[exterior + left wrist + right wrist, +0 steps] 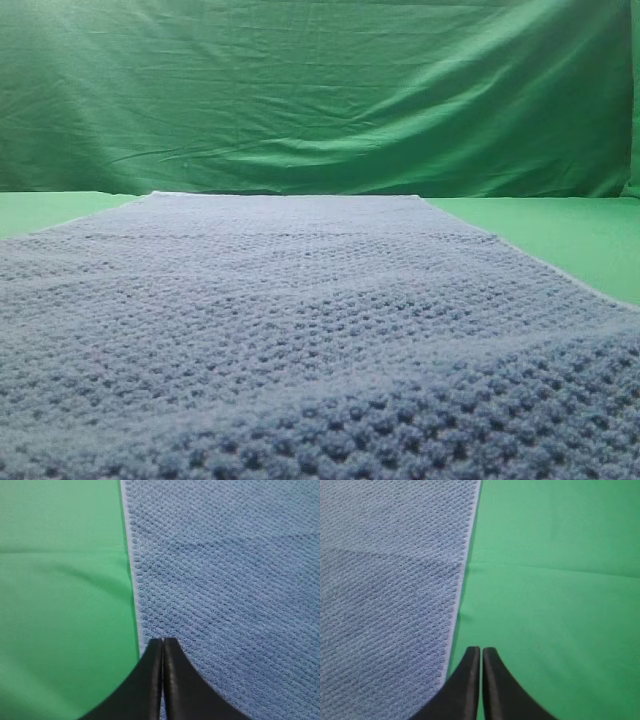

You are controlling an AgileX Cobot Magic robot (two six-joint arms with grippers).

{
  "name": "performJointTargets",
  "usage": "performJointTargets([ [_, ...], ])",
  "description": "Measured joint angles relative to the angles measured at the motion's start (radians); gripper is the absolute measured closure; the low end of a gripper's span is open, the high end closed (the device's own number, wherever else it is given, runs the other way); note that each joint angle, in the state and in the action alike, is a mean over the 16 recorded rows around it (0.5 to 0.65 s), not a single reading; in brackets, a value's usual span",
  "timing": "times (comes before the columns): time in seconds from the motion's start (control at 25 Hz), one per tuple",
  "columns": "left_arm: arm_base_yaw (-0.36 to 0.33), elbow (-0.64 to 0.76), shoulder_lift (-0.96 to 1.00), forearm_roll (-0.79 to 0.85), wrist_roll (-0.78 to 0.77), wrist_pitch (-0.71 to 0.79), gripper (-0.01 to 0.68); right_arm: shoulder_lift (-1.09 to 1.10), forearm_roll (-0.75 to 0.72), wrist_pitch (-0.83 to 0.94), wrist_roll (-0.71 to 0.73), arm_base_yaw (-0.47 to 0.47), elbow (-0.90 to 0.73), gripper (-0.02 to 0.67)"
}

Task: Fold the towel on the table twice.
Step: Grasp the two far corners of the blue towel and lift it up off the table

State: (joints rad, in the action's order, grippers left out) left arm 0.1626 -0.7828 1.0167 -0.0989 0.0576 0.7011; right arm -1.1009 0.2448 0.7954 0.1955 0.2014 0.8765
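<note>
The blue-grey waffle-weave towel (300, 320) lies spread flat on the green table (560, 235), filling most of the exterior high view. No arm shows in that view. In the left wrist view my left gripper (163, 641) is shut, its black fingers pressed together above the towel (225, 590), just inside its left hem. In the right wrist view my right gripper (481, 650) is shut too, hovering over bare table (555, 605) a little to the right of the towel's (390, 590) right hem. Neither gripper holds anything.
A wrinkled green backdrop cloth (320, 90) hangs upright behind the table. Bare green table surface (60, 605) borders the towel on the left and on the right.
</note>
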Motion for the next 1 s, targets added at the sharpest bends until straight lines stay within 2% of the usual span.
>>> performJointTargets([
  [0.4,0.003,-0.201,0.419,-0.001,-0.043,0.012,0.673,-0.402,-0.050,0.020,-0.059,0.099,0.212,0.649],
  [0.76,0.003,-0.349,0.662,0.009,-0.088,-0.007,0.673,-0.706,-0.069,0.033,-0.079,0.151,0.430,0.643],
  [0.88,0.003,-0.376,0.705,0.022,-0.096,-0.019,0.659,-0.781,-0.078,0.045,-0.084,0.162,0.496,0.601],
  [1.0,0.003,-0.392,0.731,0.038,-0.094,-0.035,0.604,-0.838,-0.087,0.057,-0.087,0.169,0.548,0.512],
])
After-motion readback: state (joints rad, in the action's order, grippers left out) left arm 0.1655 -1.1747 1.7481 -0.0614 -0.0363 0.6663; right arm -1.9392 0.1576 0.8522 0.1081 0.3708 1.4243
